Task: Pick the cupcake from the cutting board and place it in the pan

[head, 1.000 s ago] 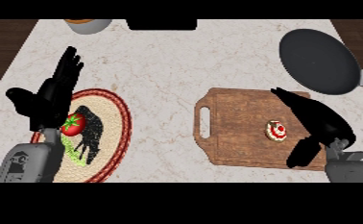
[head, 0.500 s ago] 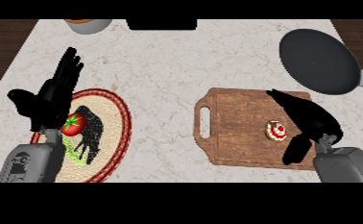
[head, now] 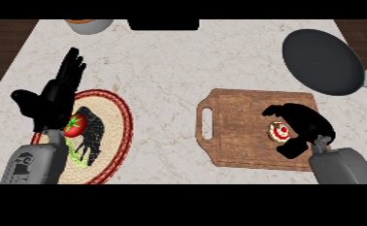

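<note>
A small cupcake (head: 279,131) with white icing and a red top sits on the right half of the wooden cutting board (head: 233,128). My right hand (head: 305,121) hovers over it with fingers curling round its far and right sides and the thumb below it; part of the cupcake is hidden by the hand. The dark grey pan (head: 321,61) lies at the upper right, beyond the board. My left hand (head: 54,96) rests open at the left, fingers pointing up.
A round woven plate (head: 118,123) with a red rim holds a tomato (head: 75,125) and a black figure at the lower left. An orange-and-grey bowl (head: 90,25) and a black object (head: 163,24) sit at the counter's far edge.
My right hand has moved left and curled over the cupcake, its fingers bending from straight to hooked round it. The left hand has stayed still.
</note>
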Available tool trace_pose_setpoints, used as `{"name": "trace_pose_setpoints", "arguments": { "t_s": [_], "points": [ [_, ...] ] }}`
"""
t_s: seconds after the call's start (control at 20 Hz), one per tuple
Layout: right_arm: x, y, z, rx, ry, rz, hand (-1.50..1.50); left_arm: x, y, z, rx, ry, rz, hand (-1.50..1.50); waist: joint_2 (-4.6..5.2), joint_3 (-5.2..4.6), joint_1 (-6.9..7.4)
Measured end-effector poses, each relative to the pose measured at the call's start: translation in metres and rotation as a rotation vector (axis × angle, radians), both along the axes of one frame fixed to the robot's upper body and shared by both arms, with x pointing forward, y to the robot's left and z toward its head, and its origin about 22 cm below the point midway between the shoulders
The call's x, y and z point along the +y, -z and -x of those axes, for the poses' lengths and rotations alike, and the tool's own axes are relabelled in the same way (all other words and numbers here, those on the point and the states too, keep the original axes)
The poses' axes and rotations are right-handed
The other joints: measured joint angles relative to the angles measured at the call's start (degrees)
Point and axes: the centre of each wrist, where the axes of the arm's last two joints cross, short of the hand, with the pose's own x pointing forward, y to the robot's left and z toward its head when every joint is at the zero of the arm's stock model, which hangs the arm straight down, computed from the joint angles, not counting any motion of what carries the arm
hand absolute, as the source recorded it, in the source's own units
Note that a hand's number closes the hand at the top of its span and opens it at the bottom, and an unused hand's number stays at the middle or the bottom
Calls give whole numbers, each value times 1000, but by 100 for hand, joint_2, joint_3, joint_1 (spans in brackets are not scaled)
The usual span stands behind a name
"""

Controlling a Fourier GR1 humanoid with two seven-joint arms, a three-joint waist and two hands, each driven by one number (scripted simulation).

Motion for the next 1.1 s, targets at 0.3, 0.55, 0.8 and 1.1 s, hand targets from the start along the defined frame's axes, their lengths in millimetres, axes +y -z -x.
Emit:
{"name": "trace_pose_setpoints", "arguments": {
  "t_s": [0.3, 0.55, 0.8, 1.1],
  "points": [
    [9, 7, 7, -28, -74, 5, 150, 0, -4, 0, 7, 1, 2, 0, -3, -2, -4],
    [6, 13, -1, -63, -80, 0, 150, 9, -2, 0, 6, -2, 0, 0, -3, -3, 0],
    [65, 7, -12, -128, 5, -18, 150, 4, 3, 1, 11, 4, -3, 0, -1, -2, 21],
    [125, -24, -26, -359, 124, -12, 150, 3, -3, -2, 12, 10, 3, 0, -3, 0, 43]
  ]
}}
